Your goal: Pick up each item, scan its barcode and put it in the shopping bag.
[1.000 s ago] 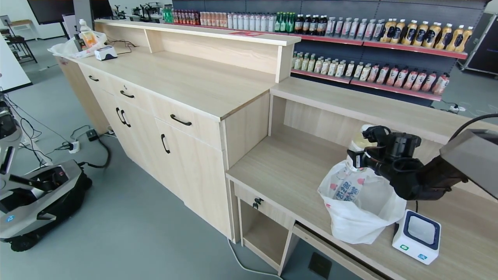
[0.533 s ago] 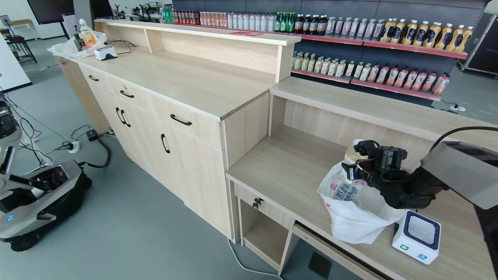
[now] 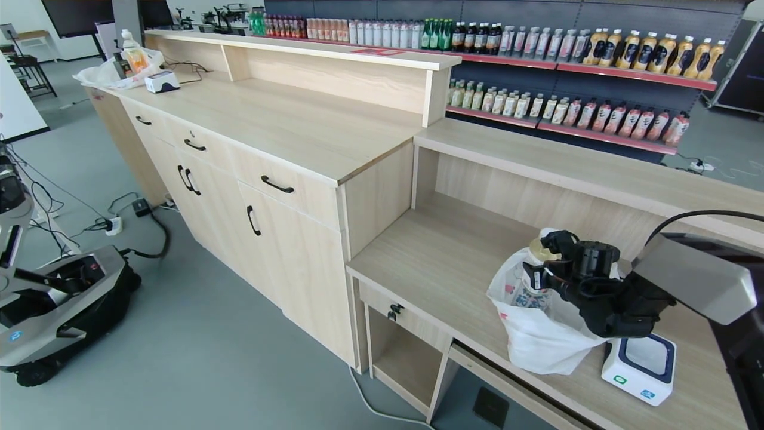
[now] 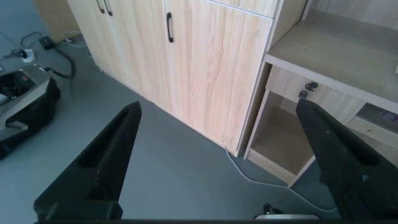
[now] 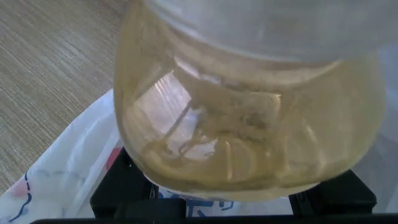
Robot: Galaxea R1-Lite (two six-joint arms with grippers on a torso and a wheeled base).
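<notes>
Two right fingers (image 5: pixel 118 190) grip the bottle (image 5: pixel 249 124) inside the shopping bag (image 3: pixel 537 343).

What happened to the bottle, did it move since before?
Yes. The bottle in the right gripper went down, deeper into the shopping bag, nearer the level of the white scanner on the counter.

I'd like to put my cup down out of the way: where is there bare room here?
The low desk is bare from the side of the long counter to the shopping bag. That counter's top is mostly bare. Crowded: around the bag, where the barcode scanner sits beside it and the right gripper holds a bottle partly in it.
</notes>
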